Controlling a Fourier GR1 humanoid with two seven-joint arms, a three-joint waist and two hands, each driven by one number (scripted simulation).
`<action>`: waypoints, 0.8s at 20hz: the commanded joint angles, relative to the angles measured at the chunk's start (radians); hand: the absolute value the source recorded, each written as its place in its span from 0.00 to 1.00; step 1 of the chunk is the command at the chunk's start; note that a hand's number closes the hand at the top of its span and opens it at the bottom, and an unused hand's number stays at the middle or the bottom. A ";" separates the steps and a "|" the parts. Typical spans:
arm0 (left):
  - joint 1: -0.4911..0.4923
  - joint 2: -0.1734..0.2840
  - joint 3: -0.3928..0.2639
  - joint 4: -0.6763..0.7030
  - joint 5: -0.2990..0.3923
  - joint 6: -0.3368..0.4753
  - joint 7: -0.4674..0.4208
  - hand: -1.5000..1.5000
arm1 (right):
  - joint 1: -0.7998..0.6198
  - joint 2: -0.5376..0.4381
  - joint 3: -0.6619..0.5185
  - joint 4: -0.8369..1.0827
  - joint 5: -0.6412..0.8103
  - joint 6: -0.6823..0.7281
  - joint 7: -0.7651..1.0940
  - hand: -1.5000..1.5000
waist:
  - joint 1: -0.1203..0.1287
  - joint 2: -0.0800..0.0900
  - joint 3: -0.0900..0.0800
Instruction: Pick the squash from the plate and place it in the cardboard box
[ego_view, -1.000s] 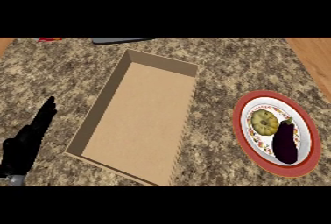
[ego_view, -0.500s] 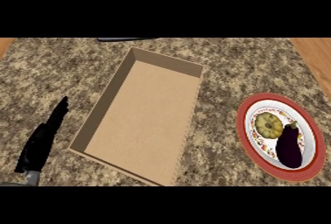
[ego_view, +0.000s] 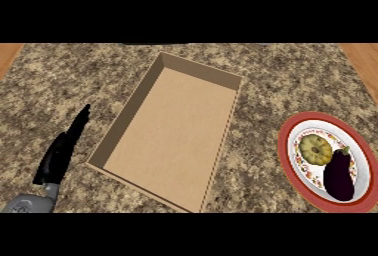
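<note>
The squash (ego_view: 316, 148) is being shown as a small, round, flattened yellow thing with ribs running out from its centre. It is lying on the white inner part of a red-rimmed plate (ego_view: 295, 130) at the right side of the granite counter (ego_view: 66, 80), just beside a dark purple eggplant (ego_view: 339, 173) that is lying lengthwise on the same plate. The cardboard box (ego_view: 171, 131) is being seen open and tan, set at a slant near the middle of the counter, well apart from the plate, with nothing inside it.

The left hand (ego_view: 63, 150) is being held left of the box, its black fingers straight and together, pointing away from the robot. The right hand is not being shown.

Compared with half a second ago, the left hand is being seen slightly further up and in from the lower edge. The squash, eggplant and plate are being kept in the same arrangement.
</note>
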 joint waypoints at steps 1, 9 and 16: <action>-0.009 -0.027 -0.011 0.011 -0.031 0.007 -0.007 0.50 | 0.044 0.144 0.035 -0.054 0.160 -0.162 -0.019 0.00 | 0.024 0.001 0.001; -0.055 -0.055 0.032 0.054 -0.053 -0.032 -0.011 0.50 | 0.007 0.223 0.058 -0.201 0.430 -0.090 0.241 0.00 | 0.033 0.002 0.000; -0.114 -0.095 0.041 0.083 -0.091 -0.064 0.024 0.50 | -0.103 0.316 0.160 -0.147 0.631 -0.053 0.351 0.00 | 0.033 0.002 0.001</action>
